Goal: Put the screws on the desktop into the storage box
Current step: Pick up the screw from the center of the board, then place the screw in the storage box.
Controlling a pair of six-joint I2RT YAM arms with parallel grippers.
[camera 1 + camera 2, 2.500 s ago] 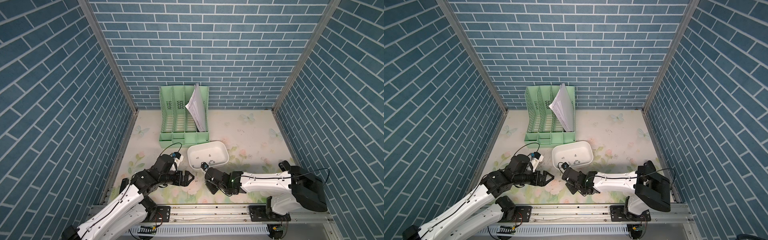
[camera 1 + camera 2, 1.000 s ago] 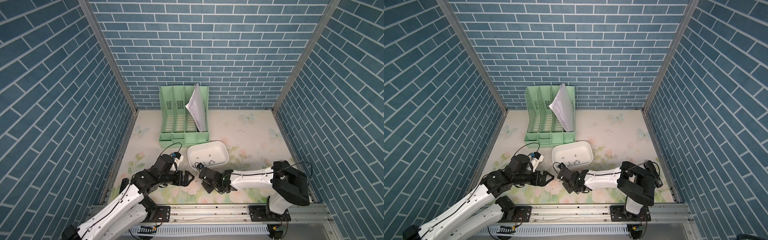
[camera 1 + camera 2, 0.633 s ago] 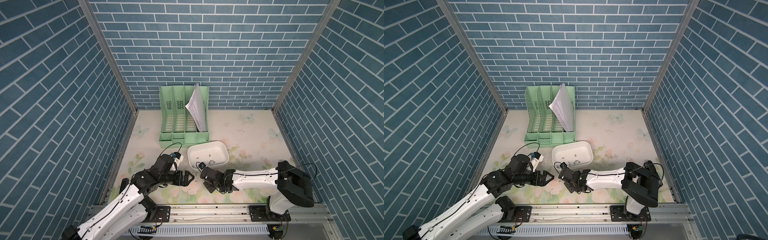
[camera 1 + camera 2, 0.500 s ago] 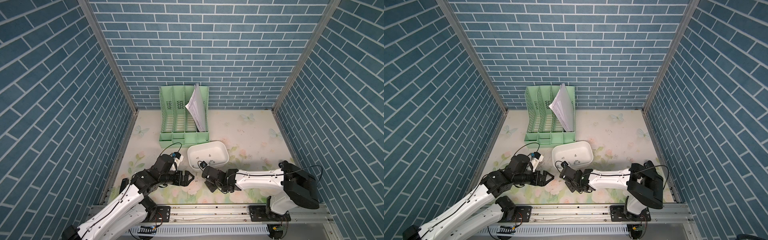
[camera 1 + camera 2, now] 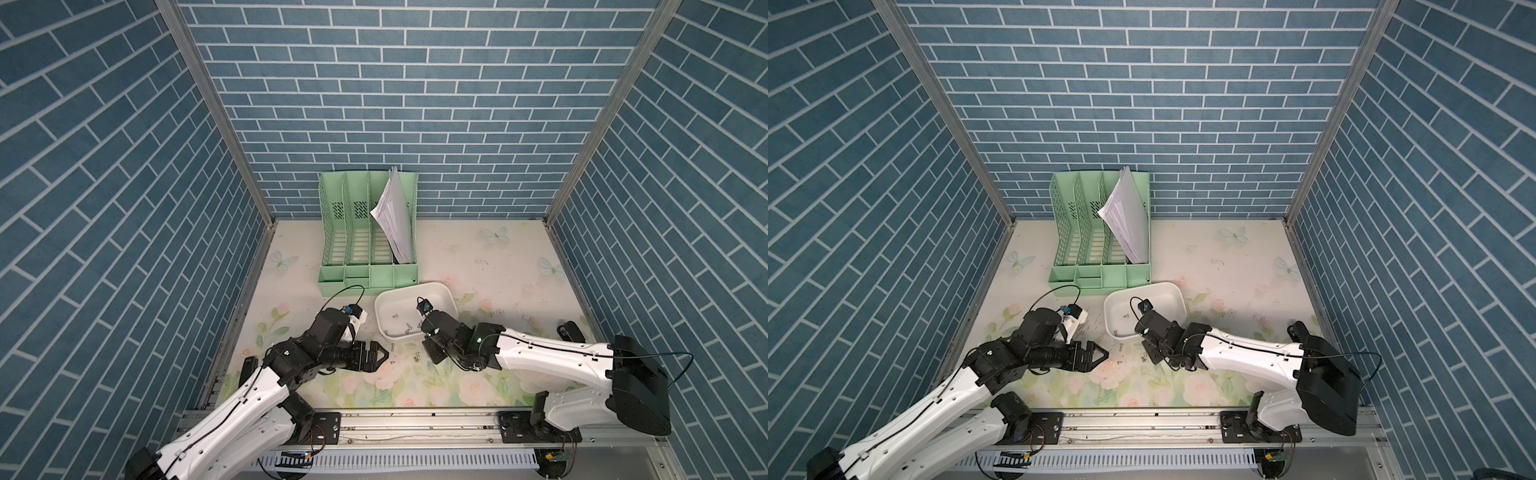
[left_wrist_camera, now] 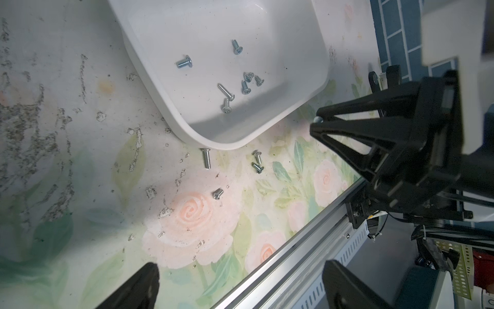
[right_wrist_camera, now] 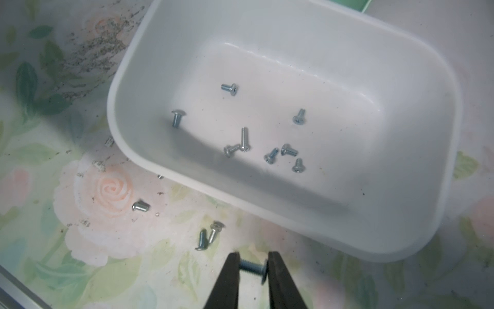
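The white storage box (image 5: 415,286) (image 7: 115,88) sits on the flowered desktop (image 5: 498,270) with several screws (image 7: 242,145) lying in it. My right gripper (image 7: 252,258) (image 5: 430,356) hangs just off the box's near rim, shut on one screw (image 7: 251,267) pinched crosswise between its fingers. More screws lie on the desktop: a pair (image 7: 207,236), a single one (image 7: 139,206), and a longer one (image 6: 205,157) against the box wall. To the left of these loose screws, my left gripper (image 5: 378,357) (image 6: 240,278) is open and empty, pointing towards them.
A mint-green file organiser (image 5: 368,249) holding papers (image 5: 395,224) stands behind the box at the back wall. Dark scratch marks (image 6: 29,128) cover the desktop left of the box. A metal rail (image 5: 415,419) runs along the front edge. Blue brick walls close in three sides.
My right gripper has risen a little and moved towards the box, and the arm's base has swung round. The left arm has stayed still.
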